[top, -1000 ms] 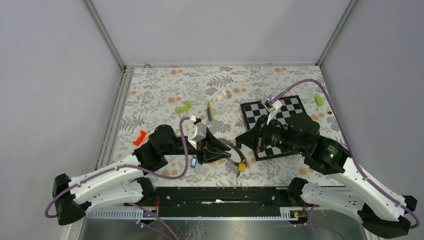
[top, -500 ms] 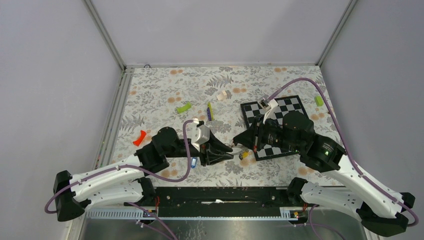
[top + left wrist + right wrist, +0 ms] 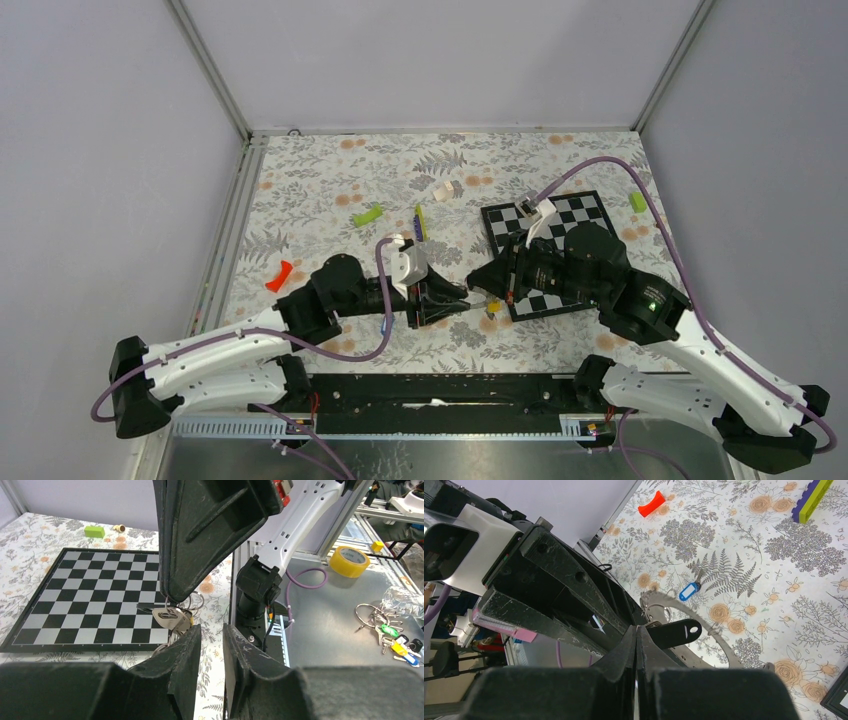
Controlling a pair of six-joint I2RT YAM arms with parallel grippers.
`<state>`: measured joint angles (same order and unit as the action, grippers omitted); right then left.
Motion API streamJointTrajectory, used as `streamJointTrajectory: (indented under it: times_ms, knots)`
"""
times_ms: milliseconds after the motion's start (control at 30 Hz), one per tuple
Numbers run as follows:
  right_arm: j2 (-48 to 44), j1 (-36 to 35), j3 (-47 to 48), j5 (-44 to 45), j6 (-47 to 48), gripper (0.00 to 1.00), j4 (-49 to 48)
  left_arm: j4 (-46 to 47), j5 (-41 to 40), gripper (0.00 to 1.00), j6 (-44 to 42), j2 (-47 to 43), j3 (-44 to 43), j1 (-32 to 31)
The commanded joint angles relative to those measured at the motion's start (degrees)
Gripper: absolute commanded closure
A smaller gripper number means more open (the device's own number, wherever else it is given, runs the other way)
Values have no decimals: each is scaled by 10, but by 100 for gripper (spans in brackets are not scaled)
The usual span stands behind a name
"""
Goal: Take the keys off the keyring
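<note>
Floral surface, top: my left hand and right hand meet tip to tip toward the front edge, chessboard edge beside, room behind. Left wrist: left fingers slightly apart, grip unclear; right hand pressed together at keys. Right wrist: keyring arcs past left hand.

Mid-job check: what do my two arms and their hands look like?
The left arm and right arm have white shells on long links, black joints. A purple cable loops along each. The left hand and right hand have black, scuffed wedge-shaped fingers ahead of a white wrist camera housing. A green light glows on the right arm.
</note>
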<state>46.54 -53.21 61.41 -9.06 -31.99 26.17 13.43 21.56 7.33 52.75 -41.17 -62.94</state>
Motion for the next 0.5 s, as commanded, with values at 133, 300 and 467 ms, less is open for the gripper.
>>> streamJointTrajectory:
  times_ms: [133,300,467]
  knots:
    - [-1,-3,4,13,-9,100,-24,-3,-62,75,-23,6,-41,-6]
    - [-2,-3,4,20,-7,100,-21,-8,-96,75,-31,4,-40,-8]
    - [-1,-3,3,20,-7,100,-22,-9,-118,74,-38,8,-42,-10]
